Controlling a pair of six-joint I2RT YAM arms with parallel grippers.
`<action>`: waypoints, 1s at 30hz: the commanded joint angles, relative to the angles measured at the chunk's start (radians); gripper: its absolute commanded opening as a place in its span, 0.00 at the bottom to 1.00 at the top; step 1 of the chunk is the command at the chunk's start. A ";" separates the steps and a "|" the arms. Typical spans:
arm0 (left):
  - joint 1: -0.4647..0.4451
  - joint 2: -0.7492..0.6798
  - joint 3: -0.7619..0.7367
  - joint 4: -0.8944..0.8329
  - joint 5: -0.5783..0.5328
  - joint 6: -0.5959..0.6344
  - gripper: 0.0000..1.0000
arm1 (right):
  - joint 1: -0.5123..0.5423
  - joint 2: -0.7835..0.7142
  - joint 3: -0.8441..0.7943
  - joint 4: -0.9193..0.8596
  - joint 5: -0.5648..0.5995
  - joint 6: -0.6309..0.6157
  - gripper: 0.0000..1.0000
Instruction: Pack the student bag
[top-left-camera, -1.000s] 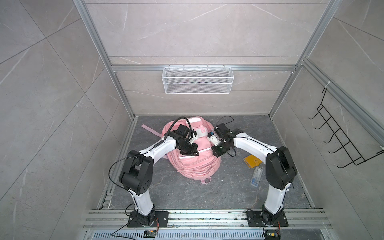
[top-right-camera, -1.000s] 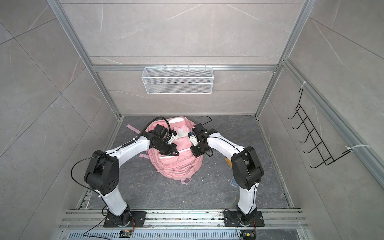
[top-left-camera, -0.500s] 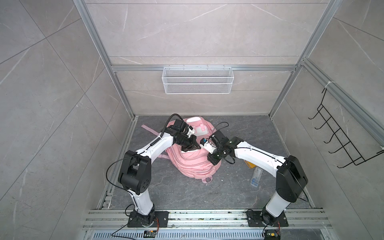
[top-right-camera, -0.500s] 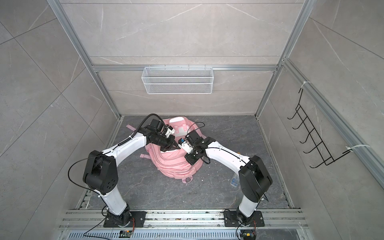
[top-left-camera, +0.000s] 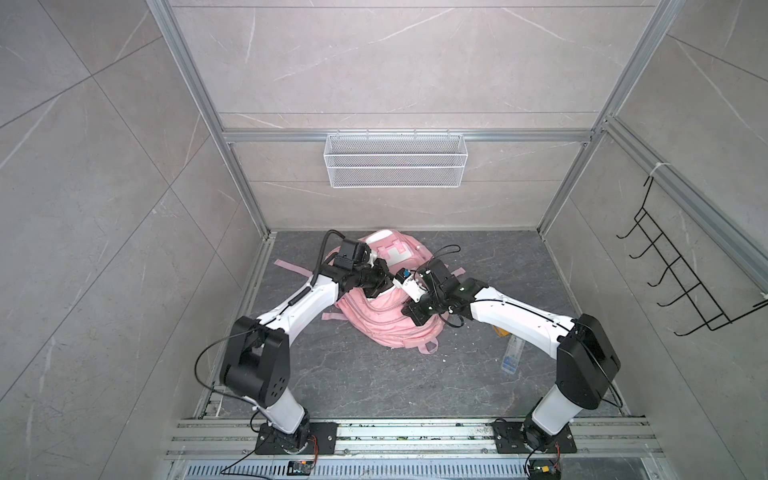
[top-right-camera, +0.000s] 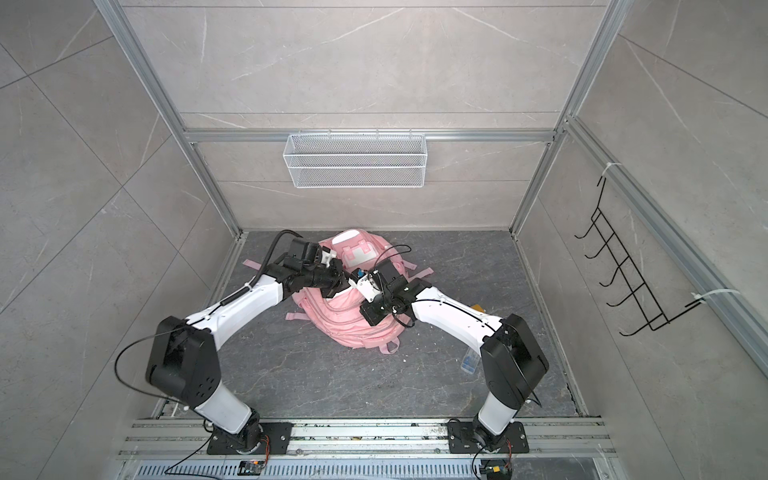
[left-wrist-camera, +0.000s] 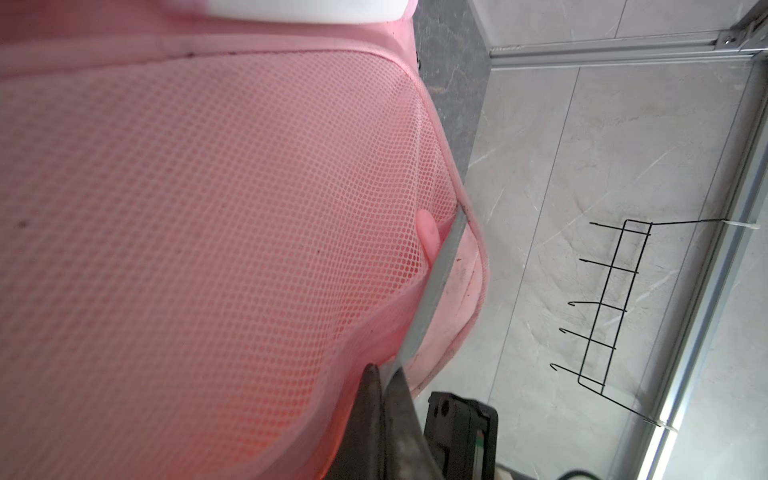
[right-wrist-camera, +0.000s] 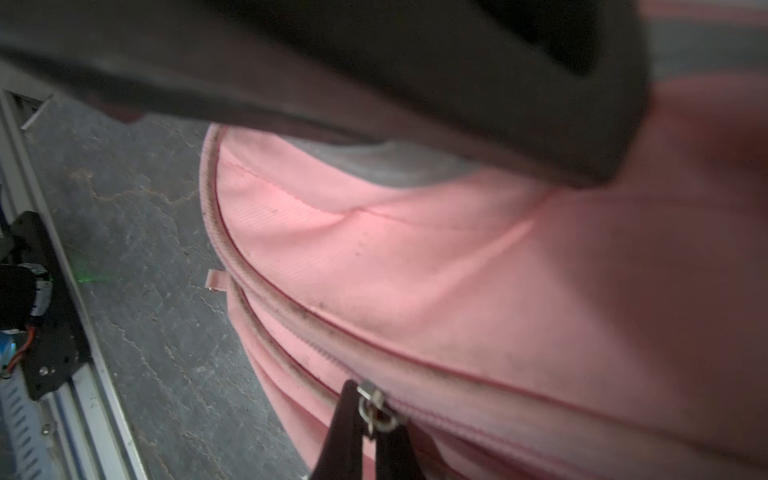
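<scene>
The pink student bag (top-left-camera: 386, 322) (top-right-camera: 349, 326) lies on the grey floor between both arms. My left gripper (top-left-camera: 375, 291) (top-right-camera: 329, 290) is at its upper middle, shut on a grey strip (left-wrist-camera: 440, 270) at the edge of the bag's pink mesh panel (left-wrist-camera: 208, 208); the black fingertips (left-wrist-camera: 384, 372) pinch together. My right gripper (top-left-camera: 409, 313) (top-right-camera: 366, 318) rests on the bag's right side, shut on the metal zipper pull (right-wrist-camera: 376, 409) of a zip running along the pink fabric (right-wrist-camera: 415, 257).
A white wire basket (top-left-camera: 395, 166) hangs on the back wall. A black hook rack (top-left-camera: 681, 286) is fixed to the right wall. A yellow item (top-left-camera: 500, 332) and a clear blue-tinted container (top-left-camera: 511, 357) lie on the floor under the right arm. Loose pink straps (top-left-camera: 291, 268) trail left.
The right gripper has moved left along the bag, still holding the zipper pull. The left gripper has shifted back and kept its hold; the bag's top has bunched up.
</scene>
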 joint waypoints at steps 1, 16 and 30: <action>0.015 -0.151 -0.033 0.103 -0.132 -0.100 0.00 | -0.043 -0.030 -0.040 -0.061 -0.111 0.021 0.00; 0.391 -0.052 0.169 -0.422 -0.070 0.525 0.99 | -0.178 0.057 0.049 -0.106 -0.035 -0.018 0.00; 0.462 0.193 0.201 -0.514 0.006 0.834 1.00 | -0.199 0.131 0.100 -0.157 0.016 0.010 0.00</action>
